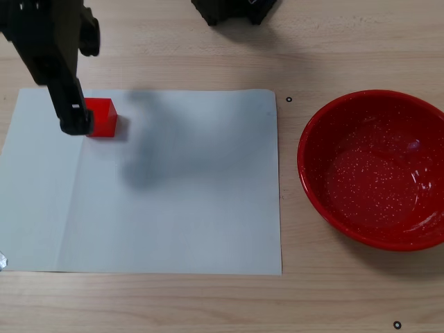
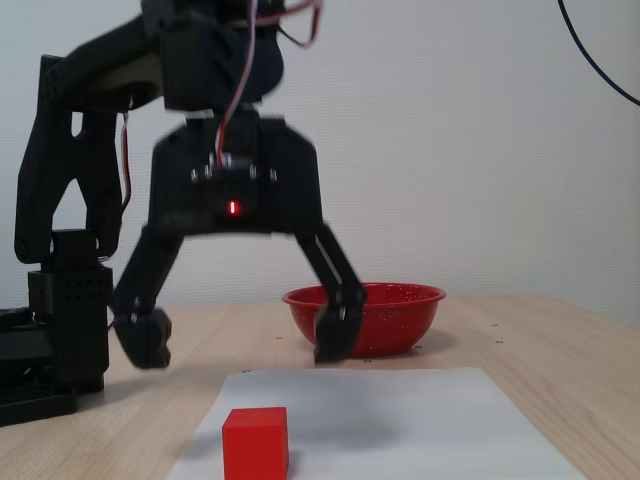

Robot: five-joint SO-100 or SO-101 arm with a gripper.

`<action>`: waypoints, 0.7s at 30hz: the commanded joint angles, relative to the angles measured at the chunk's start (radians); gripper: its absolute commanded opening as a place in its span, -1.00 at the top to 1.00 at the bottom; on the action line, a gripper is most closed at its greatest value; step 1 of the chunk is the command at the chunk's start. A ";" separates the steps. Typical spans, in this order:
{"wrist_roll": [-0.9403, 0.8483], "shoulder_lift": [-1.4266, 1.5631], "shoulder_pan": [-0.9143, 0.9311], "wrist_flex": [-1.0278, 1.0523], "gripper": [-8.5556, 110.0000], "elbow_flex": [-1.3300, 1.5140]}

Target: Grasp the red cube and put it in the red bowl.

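The small red cube point(image 1: 102, 118) sits on a white paper sheet point(image 1: 173, 208) near its far left corner in a fixed view. In another fixed view the cube point(image 2: 255, 443) lies in front, low in the picture. My black gripper point(image 2: 240, 345) is wide open and empty, and hangs above the sheet with its fingertips point(image 2: 338, 338) clear of the cube. From above, the gripper point(image 1: 82, 83) overlaps the cube's left edge. The large speckled red bowl point(image 1: 374, 170) stands on the wood right of the sheet; it also shows behind the gripper point(image 2: 400, 310).
The arm's black base point(image 2: 50, 340) stands at the left of the low view and at the top edge point(image 1: 236, 10) of the view from above. A black cable point(image 2: 600, 60) hangs at the upper right. Wooden tabletop point(image 1: 208, 305) surrounds the sheet.
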 commanded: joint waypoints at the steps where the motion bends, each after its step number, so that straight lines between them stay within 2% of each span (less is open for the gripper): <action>1: -0.034 0.040 0.015 0.017 -0.16 -0.083; 10: -0.081 -0.048 0.043 -0.031 -0.17 -0.100; 21: 0.009 -0.130 0.020 -0.051 -0.17 -0.202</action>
